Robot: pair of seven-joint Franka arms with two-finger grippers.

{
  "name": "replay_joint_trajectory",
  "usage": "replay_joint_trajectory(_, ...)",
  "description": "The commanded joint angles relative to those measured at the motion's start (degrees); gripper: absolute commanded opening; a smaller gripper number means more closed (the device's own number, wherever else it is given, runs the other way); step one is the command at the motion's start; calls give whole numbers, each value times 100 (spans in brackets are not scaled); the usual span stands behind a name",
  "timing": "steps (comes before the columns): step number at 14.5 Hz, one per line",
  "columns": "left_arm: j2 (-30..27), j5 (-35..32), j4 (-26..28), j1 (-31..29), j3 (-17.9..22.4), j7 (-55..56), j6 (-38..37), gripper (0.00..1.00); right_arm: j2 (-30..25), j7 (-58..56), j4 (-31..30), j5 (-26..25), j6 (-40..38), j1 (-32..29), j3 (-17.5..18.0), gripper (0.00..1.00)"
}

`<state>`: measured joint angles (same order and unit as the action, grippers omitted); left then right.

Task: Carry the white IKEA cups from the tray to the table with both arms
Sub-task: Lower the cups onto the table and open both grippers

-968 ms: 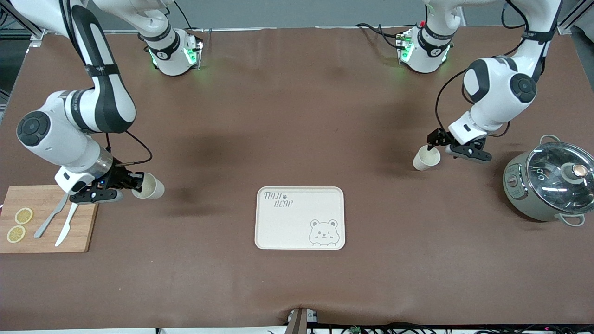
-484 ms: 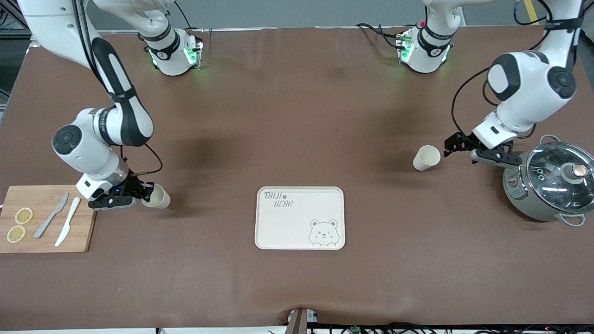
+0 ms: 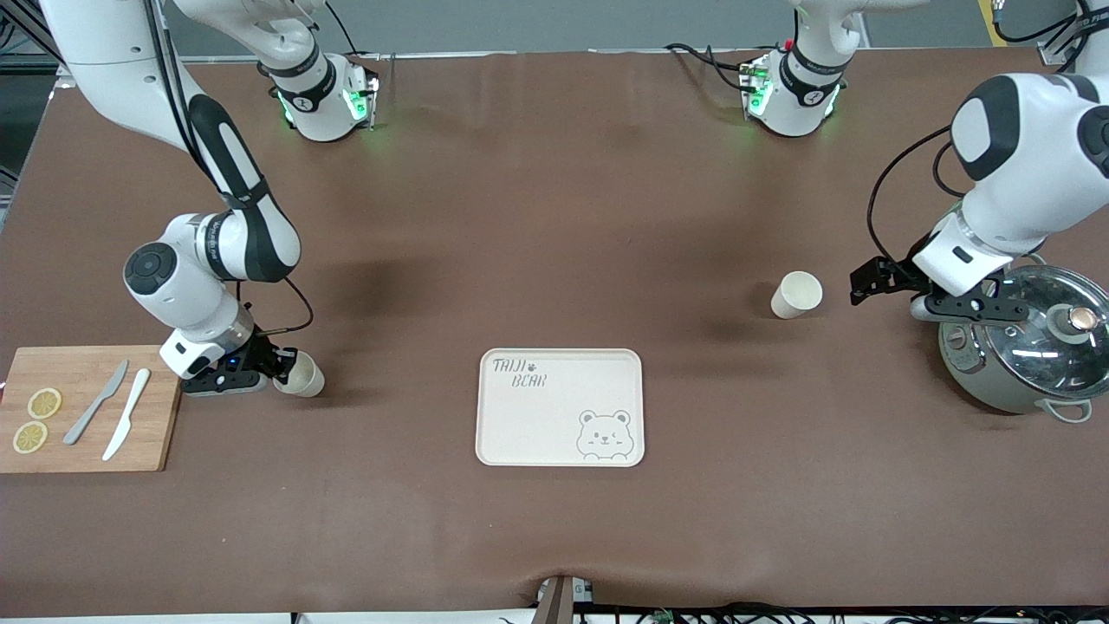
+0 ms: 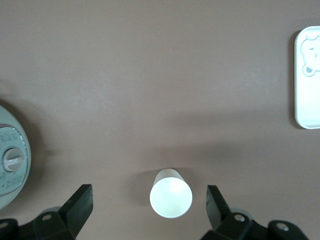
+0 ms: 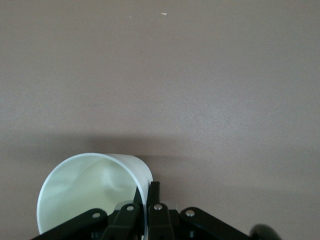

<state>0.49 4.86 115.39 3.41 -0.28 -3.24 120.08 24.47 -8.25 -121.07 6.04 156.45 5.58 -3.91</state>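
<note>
The table (image 3: pixel 554 217) wears a matt brown covering, slightly wrinkled along its front edge. Both white IKEA cups — one (image 3: pixel 795 295) toward the left arm's end, one (image 3: pixel 301 374) toward the right arm's end — look smooth with a faint sheen, pale inside. The tray (image 3: pixel 560 407) is matt cream, plastic-looking, with grey print. The cutting board (image 3: pixel 87 409) at the corner near the right arm shows pale wood grain. The pot (image 3: pixel 1022 347) has a satiny grey-green body and a glossy glass lid. The arms' shells are glossy white; the left claw (image 4: pixel 149 210) and right claw (image 5: pixel 150 210) are matt black — seemingly plastic.
</note>
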Motion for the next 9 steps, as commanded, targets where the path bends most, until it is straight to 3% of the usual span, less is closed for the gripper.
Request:
replay_joint_trajectory(1,57,-135,-787,108,195,87,-747,100,-82,-116,-127,117,78,-48,57,0)
replay_joint_trajectory(4,66,-135,-1605,108,187,113,-1643,100,-74,-125,-118,117,78,-57,57,0)
replay_joint_trajectory(5,48,-144,-1842,108,178,105,-1950,100,-74,-116,-110,117,78,-57,57,12)
replay_joint_trajectory(9,39,-100,-2704,187,117,113,-2848,100,-82,-125,-57,117,78,-83,57,85)
